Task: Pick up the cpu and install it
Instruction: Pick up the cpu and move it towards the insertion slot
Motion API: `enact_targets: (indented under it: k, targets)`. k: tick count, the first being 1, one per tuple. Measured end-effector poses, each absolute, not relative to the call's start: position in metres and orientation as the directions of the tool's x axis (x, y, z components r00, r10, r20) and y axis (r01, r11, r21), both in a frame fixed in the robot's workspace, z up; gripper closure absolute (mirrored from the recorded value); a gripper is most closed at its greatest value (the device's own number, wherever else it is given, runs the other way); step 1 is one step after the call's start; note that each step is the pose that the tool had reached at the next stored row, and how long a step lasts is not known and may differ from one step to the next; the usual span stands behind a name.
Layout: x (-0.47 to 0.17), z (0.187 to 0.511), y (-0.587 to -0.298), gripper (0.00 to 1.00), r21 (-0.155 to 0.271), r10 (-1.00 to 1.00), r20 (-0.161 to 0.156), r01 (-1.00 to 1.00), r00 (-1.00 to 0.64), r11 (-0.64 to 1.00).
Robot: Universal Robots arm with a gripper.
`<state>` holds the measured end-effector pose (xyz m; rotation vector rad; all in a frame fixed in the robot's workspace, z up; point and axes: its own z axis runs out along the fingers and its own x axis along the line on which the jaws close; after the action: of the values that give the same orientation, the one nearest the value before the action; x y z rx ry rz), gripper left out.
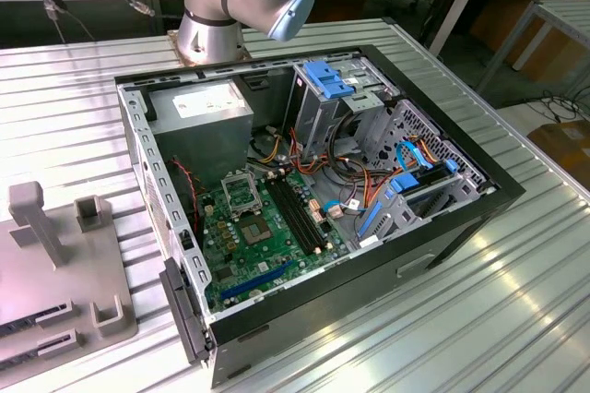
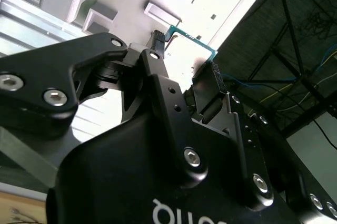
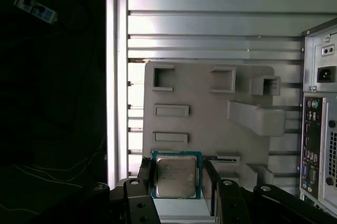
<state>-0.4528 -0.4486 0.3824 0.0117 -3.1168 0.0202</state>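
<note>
A: Where is the cpu (image 3: 176, 175) seen?
B: Pinched at two edges by the gripper (image 3: 178, 184) (grey tray (image 3: 210, 113) behind it) in the first wrist view; the computer case (image 1: 442, 227) is centred in the exterior view.

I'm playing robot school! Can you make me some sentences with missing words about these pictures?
1. The cpu sits between the two black ___.
2. The computer case lies on a ridged metal ___.
3. The board inside the case is coloured ___.
Missing words: jaws; table; green.
</note>
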Motion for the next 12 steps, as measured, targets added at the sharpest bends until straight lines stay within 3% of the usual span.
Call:
enact_targets:
  k: [12]
  targets:
    - [-0.4527,0.3921,-0.4480,0.53,-0.013,-0.007,0.025,-0.008,-1.000,1.000]
